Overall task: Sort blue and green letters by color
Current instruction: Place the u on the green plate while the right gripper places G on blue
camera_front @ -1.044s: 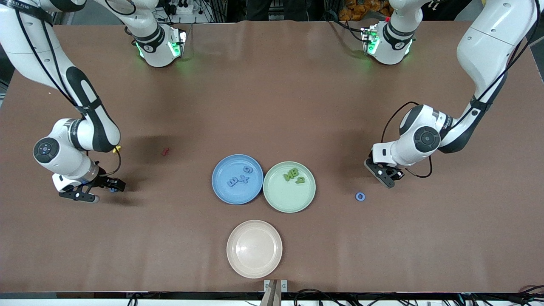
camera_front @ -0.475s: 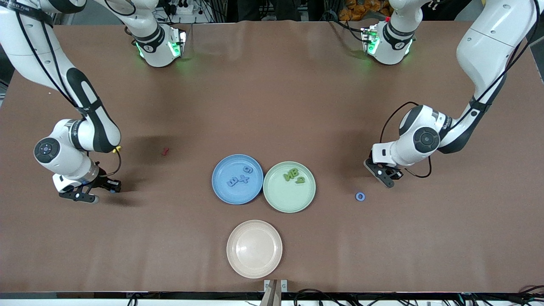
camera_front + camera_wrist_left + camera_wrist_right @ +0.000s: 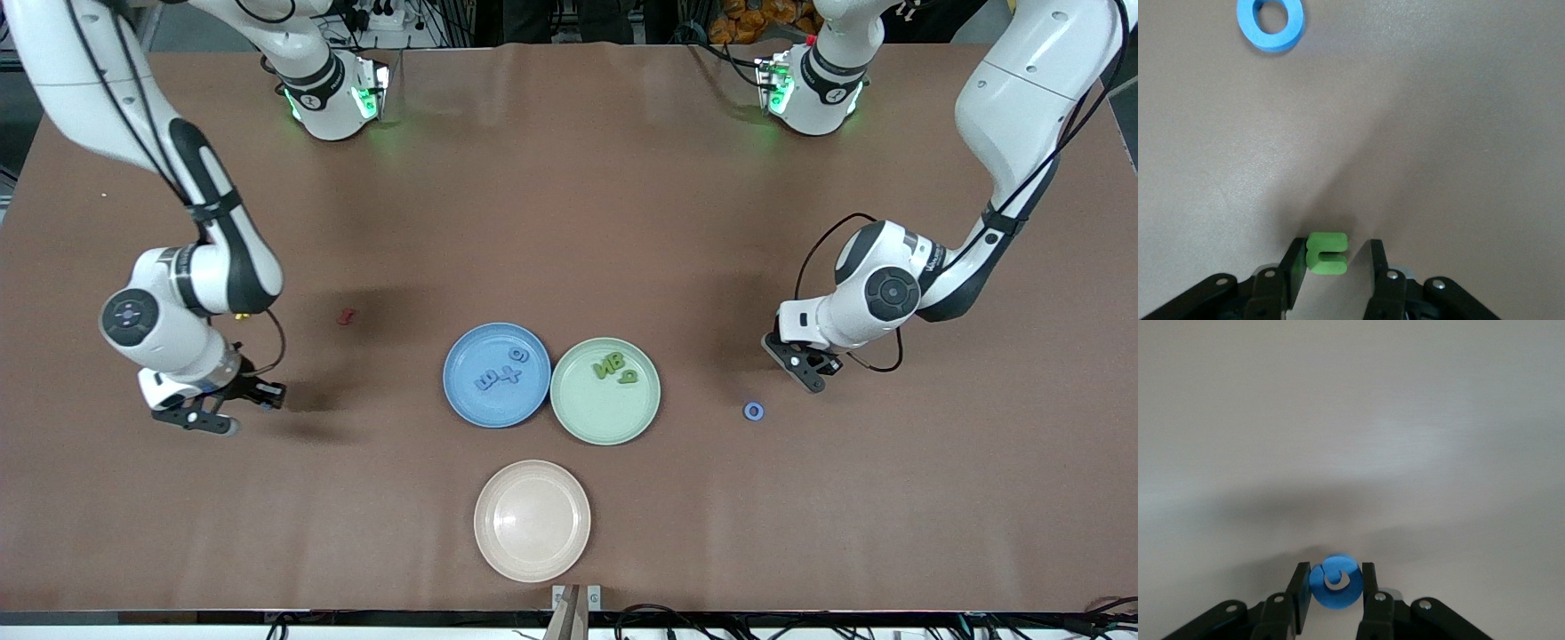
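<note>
So the right claw (image 3: 1331, 587) is up over the desk (image 3: 569, 222) toward the right arm's end, pinching a round blue letter (image 3: 1335, 581) between its fingers. The left claw (image 3: 1336, 270) sits low at the left arm's end with a green letter (image 3: 1327, 253) between its jaws: one finger (image 3: 1295, 268) is right against it, the other has a gap, so not clamped yet. A blue ring letter (image 3: 754, 411) lies on the desk just beside that claw, nearer the front camera. In the middle, the blue plate (image 3: 462, 391) has three blue letters (image 3: 500, 372) and the green plate (image 3: 578, 418) touching it holds three green ones (image 3: 615, 366). A beige plate (image 3: 532, 521) sits nearer the camera, and a small dark red letter (image 3: 346, 316) lies near the right arm.
</note>
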Action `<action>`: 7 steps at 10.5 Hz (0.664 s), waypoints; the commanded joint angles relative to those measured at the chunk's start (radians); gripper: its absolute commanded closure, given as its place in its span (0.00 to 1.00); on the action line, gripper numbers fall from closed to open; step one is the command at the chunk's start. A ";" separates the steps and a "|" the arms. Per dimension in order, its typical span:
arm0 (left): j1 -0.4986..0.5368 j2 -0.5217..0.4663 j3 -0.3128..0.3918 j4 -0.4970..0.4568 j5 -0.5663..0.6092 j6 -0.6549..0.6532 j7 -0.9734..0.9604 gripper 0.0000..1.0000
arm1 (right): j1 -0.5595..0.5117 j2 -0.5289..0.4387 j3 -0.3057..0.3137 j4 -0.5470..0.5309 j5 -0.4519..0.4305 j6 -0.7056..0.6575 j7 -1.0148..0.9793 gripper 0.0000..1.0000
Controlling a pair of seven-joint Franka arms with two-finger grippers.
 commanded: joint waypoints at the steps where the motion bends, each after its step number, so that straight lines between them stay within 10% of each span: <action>1: 0.000 0.011 0.002 0.009 0.034 -0.006 -0.010 0.60 | 0.167 -0.043 -0.017 -0.006 0.121 -0.018 0.077 1.00; 4: 0.002 0.008 0.000 0.011 0.043 -0.005 -0.010 1.00 | 0.304 -0.034 -0.016 0.037 0.175 -0.016 0.164 1.00; 7: -0.010 -0.012 -0.046 0.052 0.040 -0.011 -0.047 1.00 | 0.428 -0.013 -0.016 0.049 0.175 -0.006 0.221 1.00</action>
